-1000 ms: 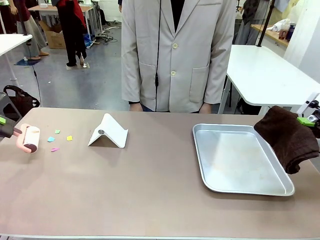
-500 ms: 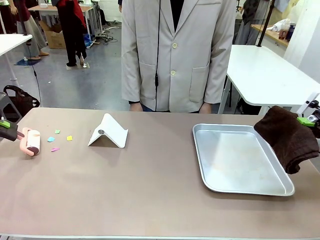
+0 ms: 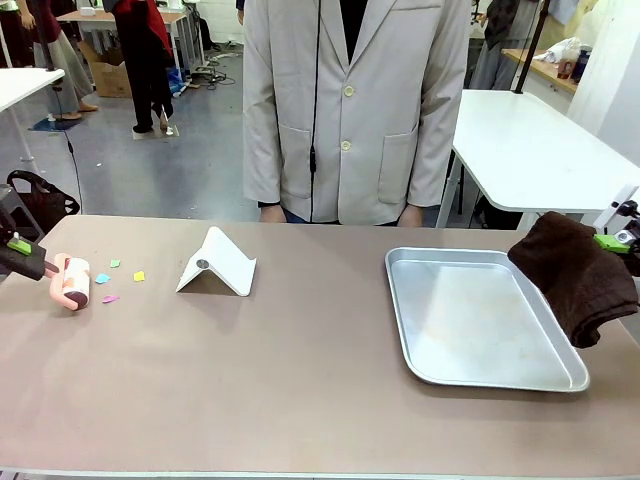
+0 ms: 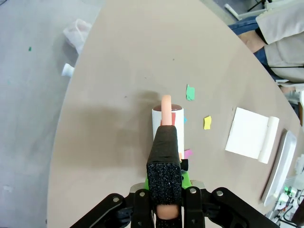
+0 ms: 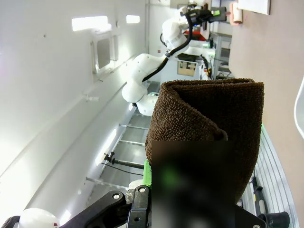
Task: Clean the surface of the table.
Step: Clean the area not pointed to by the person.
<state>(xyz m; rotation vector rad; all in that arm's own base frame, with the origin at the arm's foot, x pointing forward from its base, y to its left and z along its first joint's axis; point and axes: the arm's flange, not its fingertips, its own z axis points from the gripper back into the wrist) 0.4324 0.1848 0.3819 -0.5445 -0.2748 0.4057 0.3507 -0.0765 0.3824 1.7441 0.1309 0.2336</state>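
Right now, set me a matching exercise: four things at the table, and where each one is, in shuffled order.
Things: 1 lint roller; 2 brown towel; 3 metal tray; 4 paper scraps.
Places: A lying on the right half of the table; B hanging from the right jaws; C gripped in the left jaws; D loose on the table beside the roller.
Pairs: 1-C, 2-B, 3-A, 4-D.

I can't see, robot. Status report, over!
Left gripper shut on lint roller, beside paper scraps. Right gripper shut on brown towel. Table not clean yet. Tray, white stand on it.
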